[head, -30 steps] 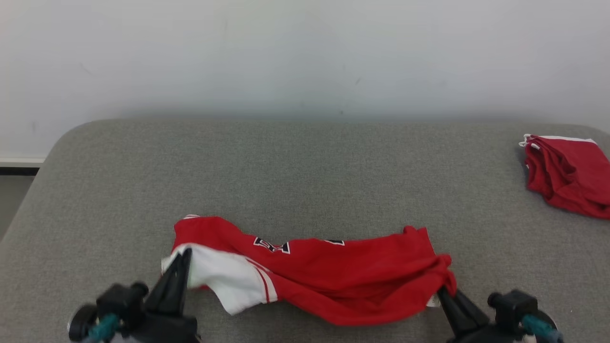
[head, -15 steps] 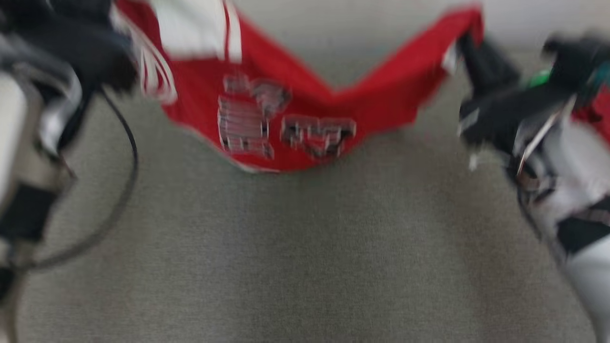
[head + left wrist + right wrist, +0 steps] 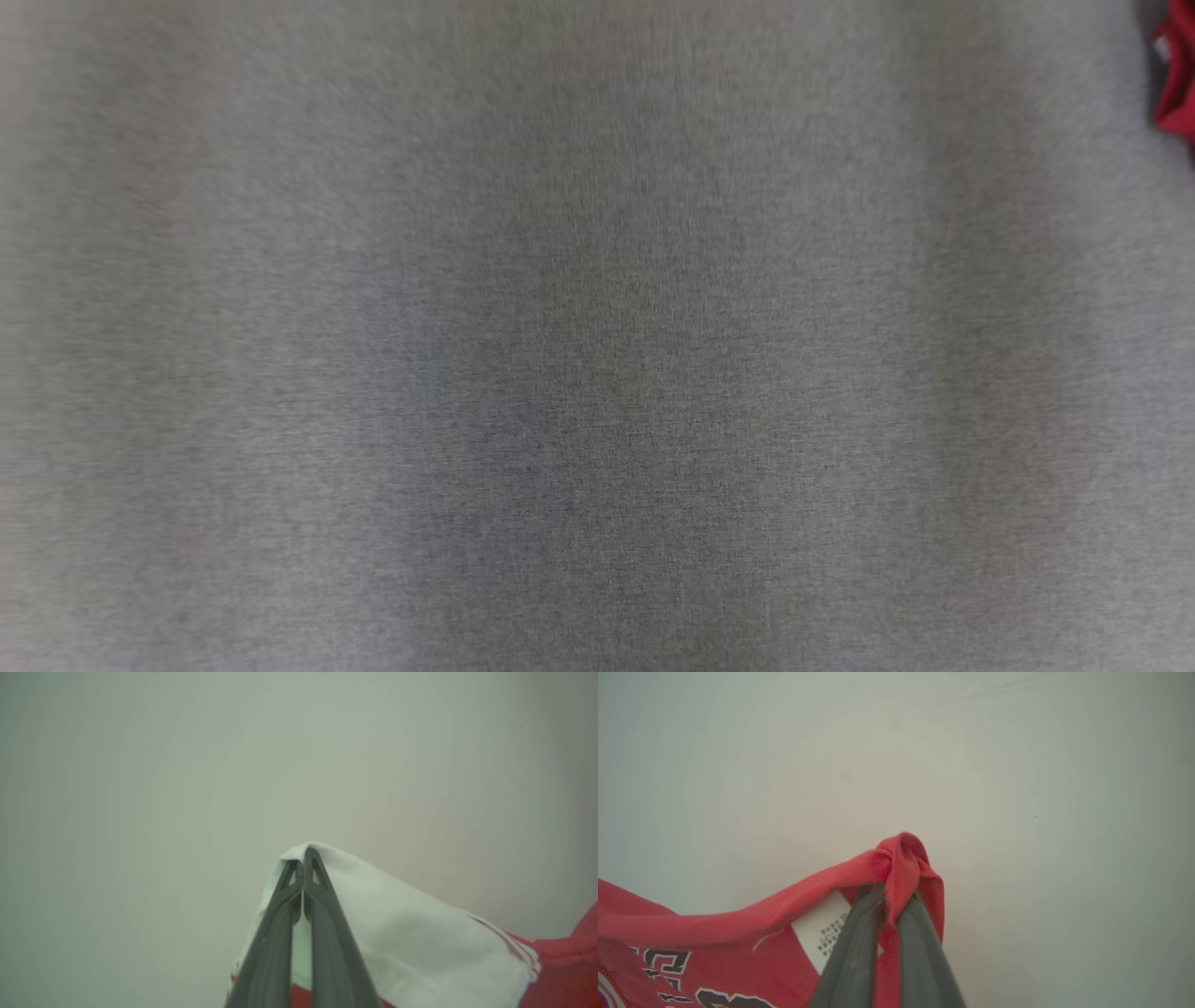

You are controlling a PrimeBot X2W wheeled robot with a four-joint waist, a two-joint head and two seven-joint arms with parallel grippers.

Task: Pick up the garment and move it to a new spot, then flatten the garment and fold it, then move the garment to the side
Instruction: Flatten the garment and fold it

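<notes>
Pinching one garment (image 3: 714, 926): left gripper (image 3: 303, 855), right gripper (image 3: 890, 896).

The left gripper (image 3: 303, 858) was closed, both fingers pressed together on the white portion of the garment (image 3: 411, 933). The right gripper (image 3: 892, 896) was closed on its bunched red edge.

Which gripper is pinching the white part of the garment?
The left gripper: it clamps white cloth of the garment; the right gripper clamps a bunched red corner by the label.
</notes>
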